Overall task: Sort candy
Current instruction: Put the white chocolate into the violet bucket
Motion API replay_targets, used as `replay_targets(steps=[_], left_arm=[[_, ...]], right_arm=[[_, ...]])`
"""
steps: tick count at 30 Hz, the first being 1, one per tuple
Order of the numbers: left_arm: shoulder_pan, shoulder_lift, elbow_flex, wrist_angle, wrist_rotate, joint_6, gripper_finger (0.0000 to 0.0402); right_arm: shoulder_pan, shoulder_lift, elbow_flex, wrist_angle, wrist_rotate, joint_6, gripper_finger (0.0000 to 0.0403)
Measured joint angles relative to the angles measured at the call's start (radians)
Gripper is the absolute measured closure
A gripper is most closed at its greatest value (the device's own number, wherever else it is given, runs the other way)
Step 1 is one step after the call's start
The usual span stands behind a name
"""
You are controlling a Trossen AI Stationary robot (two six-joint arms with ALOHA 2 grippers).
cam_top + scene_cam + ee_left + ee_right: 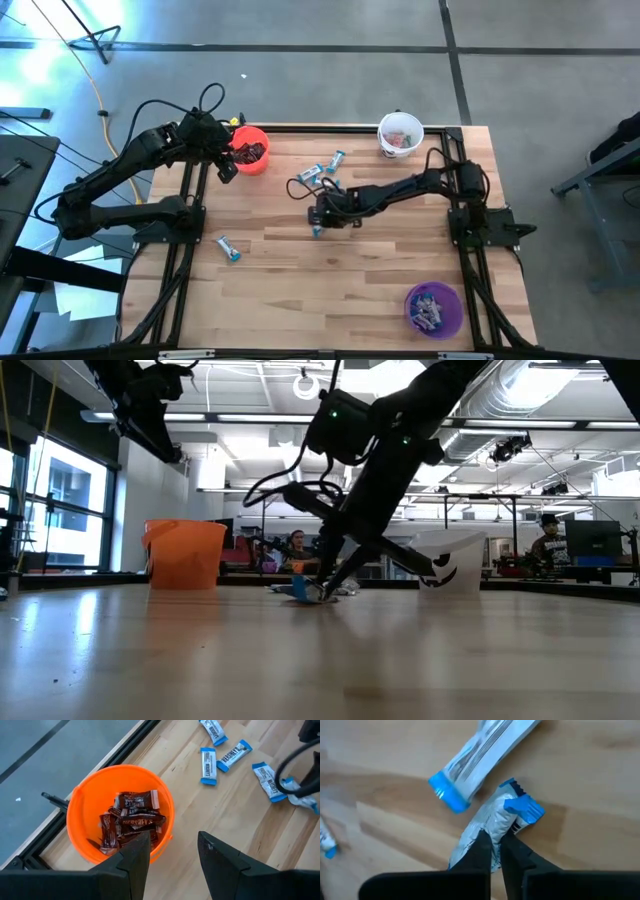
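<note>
My right gripper [319,223] [492,841] reaches down near the table's middle and is shut on a blue-and-white candy [495,822]. A second blue-and-white candy [480,755] lies flat right beside it. More blue-and-white pieces [335,160] [312,172] lie toward the far edge, and one [230,248] lies alone at the near left. My left gripper [226,166] [172,847] hovers open and empty just by the orange cup [120,822], which holds dark brown candies [131,817]. My right gripper pinches the blue-and-white candy by the crumpled middle of its wrapper [492,827] between its two fingertips [481,845], coming from above and slanting down. The blue crimped end [525,809] sticks out beyond the fingers. The candy [300,591] sits low at the tabletop; whether it is lifted clear I cannot tell.
A white cup [400,133] with reddish pieces stands at the far right. A purple cup [433,308] holding blue-and-white pieces stands at the near right. Black frame rails [185,200] run along both sides. Bare wood spans the near half of the table [330,290].
</note>
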Motion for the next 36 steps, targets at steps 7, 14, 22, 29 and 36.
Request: replay_targets(steps=[7,14,22,29,36], left_arm=[[0.000,0.000,0.000,0.000,0.000,0.012,0.0249],[0.000,0.000,0.000,0.000,0.000,0.032,0.0249],[0.000,0.000,0.000,0.000,0.000,0.038,0.0249],[0.000,0.000,0.000,0.000,0.000,0.038,0.0249],[0.000,0.000,0.000,0.000,0.001,0.028,0.0249]], right_arm=[[0.033,-0.029,-0.002,0.025,-0.016,0.004,0.0401],[0.057,-0.113,-0.004,0.014,-0.007,0.004,0.0402],[0.106,-0.251,-0.002,0.010,0.016,0.008,0.0402],[0.198,-0.421,-0.001,0.012,0.082,0.067,0.0403],[0.342,-0.588,0.000,0.004,0.270,0.144,0.0403]])
